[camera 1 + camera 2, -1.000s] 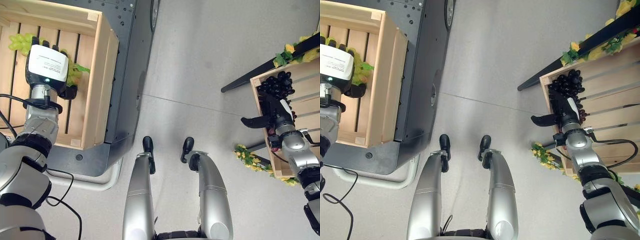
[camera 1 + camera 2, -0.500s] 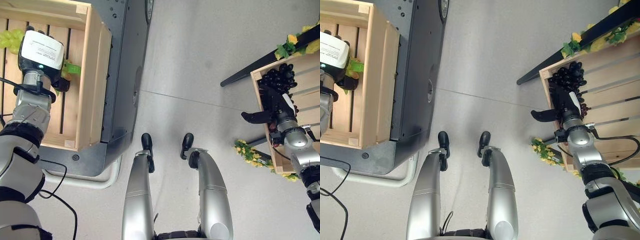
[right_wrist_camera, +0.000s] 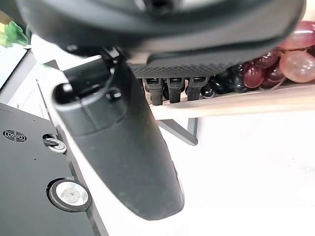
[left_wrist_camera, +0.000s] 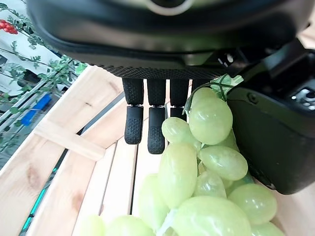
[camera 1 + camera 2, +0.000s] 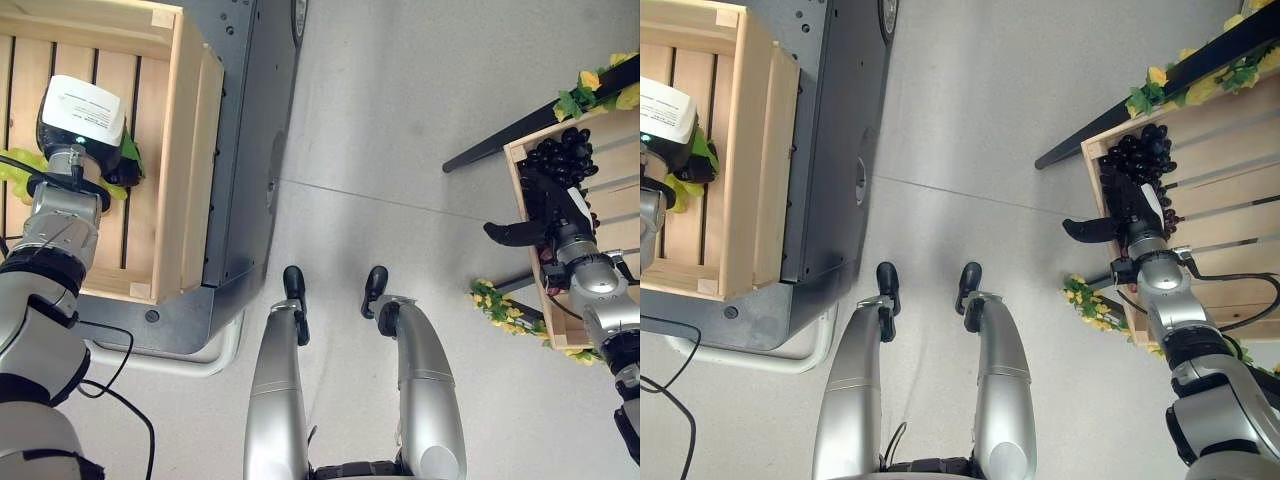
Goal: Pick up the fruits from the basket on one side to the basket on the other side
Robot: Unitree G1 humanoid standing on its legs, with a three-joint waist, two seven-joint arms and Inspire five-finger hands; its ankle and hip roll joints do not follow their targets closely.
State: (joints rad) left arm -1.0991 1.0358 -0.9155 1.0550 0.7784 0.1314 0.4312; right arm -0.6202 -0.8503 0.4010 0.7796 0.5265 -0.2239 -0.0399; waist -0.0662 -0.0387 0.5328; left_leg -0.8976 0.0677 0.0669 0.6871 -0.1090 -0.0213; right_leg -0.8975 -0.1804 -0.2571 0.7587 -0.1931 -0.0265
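The left hand (image 5: 82,130) hangs over the wooden crate (image 5: 185,150) on the robot's left, thumb and fingers (image 4: 147,125) closing around a bunch of green grapes (image 4: 197,172) that lies just beneath its palm. The right hand (image 5: 548,215) rests with straight fingers and thumb spread wide at the edge of the other crate (image 5: 1230,200), touching the dark grapes (image 5: 562,158) heaped just past its fingertips.

Both crates (image 5: 185,160) (image 5: 1110,245) are pale, unfinished wood — slatted, matt, with visible grain. The green grapes (image 4: 197,162) look smooth and waxy, faintly glossy. The floor (image 5: 400,120) is smooth grey — lightly speckled. Finger pads (image 4: 155,132) show ribbed black rubber.
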